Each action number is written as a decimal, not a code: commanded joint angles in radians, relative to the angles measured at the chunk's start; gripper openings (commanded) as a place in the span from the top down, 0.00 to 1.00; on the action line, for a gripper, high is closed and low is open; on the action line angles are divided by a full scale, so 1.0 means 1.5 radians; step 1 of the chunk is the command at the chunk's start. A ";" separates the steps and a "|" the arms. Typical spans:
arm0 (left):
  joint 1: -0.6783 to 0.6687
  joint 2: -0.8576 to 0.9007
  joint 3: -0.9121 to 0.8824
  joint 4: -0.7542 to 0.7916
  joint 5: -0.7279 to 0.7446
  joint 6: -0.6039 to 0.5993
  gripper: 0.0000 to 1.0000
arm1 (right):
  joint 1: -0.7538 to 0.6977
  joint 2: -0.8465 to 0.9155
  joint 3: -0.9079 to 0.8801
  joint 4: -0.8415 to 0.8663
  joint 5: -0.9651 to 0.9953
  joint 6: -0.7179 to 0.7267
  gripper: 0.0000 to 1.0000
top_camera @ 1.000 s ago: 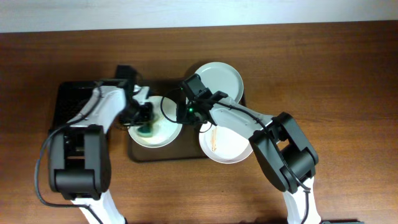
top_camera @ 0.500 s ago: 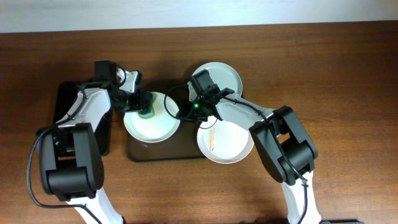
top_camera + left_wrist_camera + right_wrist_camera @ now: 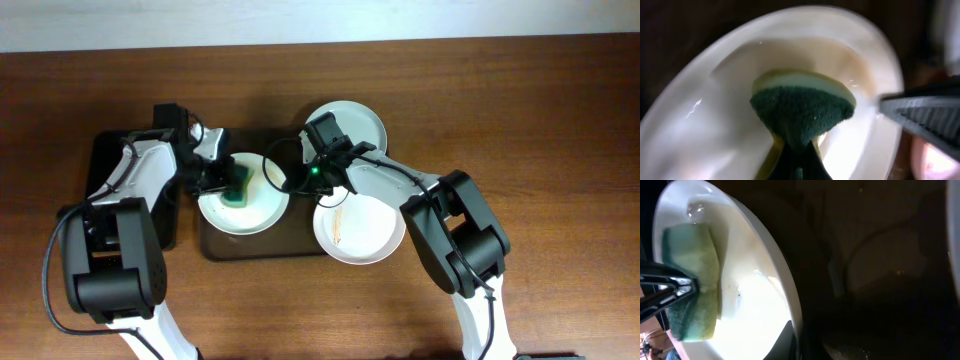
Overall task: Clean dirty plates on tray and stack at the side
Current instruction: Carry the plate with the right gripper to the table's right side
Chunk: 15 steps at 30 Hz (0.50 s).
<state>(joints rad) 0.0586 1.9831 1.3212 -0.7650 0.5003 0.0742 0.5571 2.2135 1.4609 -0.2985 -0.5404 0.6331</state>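
Observation:
One white plate lies on the left part of the brown tray. My left gripper is shut on a green and yellow sponge and presses it onto this plate; the sponge and plate fill the left wrist view. My right gripper is shut on the plate's right rim; the sponge also shows in the right wrist view. A second plate lies at the tray's far right corner. A third plate with an orange smear overhangs the tray's right edge.
A smaller black tray sits left of the brown tray, under my left arm. Both arms cross over the brown tray. Bare wooden table extends to the right and to the back.
The sponge swept from the plate's near part up to its far left rim, then back toward the middle. The right gripper kept its hold. The smeared plate shifted slightly left.

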 commanded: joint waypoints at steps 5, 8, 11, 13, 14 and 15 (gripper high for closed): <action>0.008 0.005 0.176 -0.070 0.153 0.027 0.99 | 0.002 0.018 0.006 -0.002 -0.017 0.007 0.96; 0.047 0.005 0.283 -0.112 0.140 0.026 0.99 | 0.002 -0.002 0.006 -0.003 -0.016 0.000 0.96; 0.064 0.006 0.285 -0.129 0.063 0.019 0.99 | 0.002 -0.061 0.011 -0.056 0.057 -0.035 0.96; 0.063 0.006 0.285 -0.148 0.001 0.019 0.99 | 0.005 -0.111 0.030 -0.128 0.143 -0.065 0.96; 0.063 0.006 0.285 -0.150 -0.003 0.019 0.99 | 0.007 -0.131 0.039 -0.160 0.186 -0.080 0.96; 0.063 0.007 0.285 -0.149 -0.003 0.019 0.99 | 0.014 -0.153 0.045 -0.194 0.246 -0.088 0.96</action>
<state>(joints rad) 0.1539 1.9976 1.7359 -0.9859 0.5404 0.0940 0.5598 2.0830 1.4796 -0.5335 -0.3569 0.5575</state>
